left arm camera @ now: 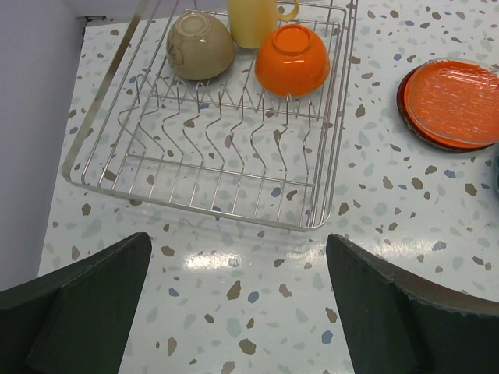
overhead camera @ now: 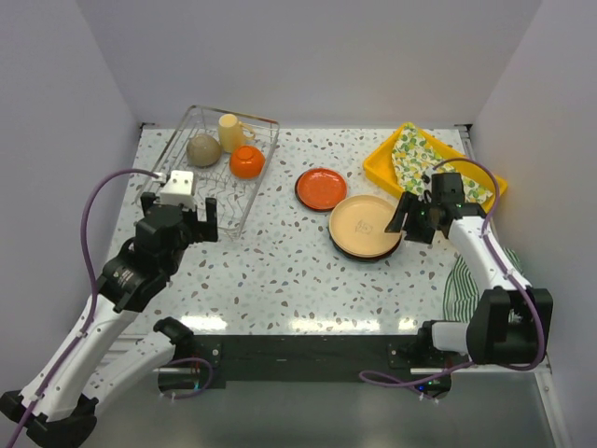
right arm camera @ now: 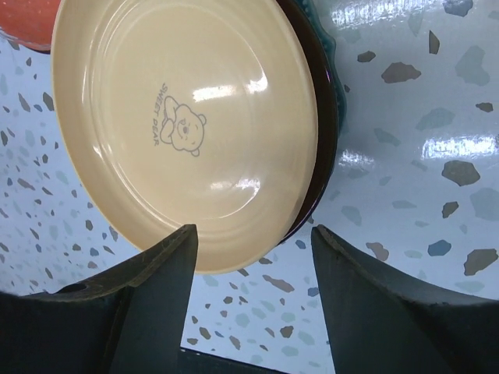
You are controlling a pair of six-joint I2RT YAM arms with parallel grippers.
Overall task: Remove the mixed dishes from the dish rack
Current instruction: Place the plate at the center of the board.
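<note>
The plates (overhead camera: 366,227) are lying right of the dish rack (overhead camera: 224,201); bowls (overhead camera: 246,161) and mug (overhead camera: 230,131) are waiting inside; left tool (left arm camera: 238,241) and right tool (right arm camera: 253,234) are gaping, empty.

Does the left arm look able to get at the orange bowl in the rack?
Probably yes: the open left gripper faces the dish rack's near end, only bare wires before the upturned orange bowl.

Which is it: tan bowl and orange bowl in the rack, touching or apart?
Apart. Left wrist view shows bare rack wires between the tan bowl and orange bowl.
</note>
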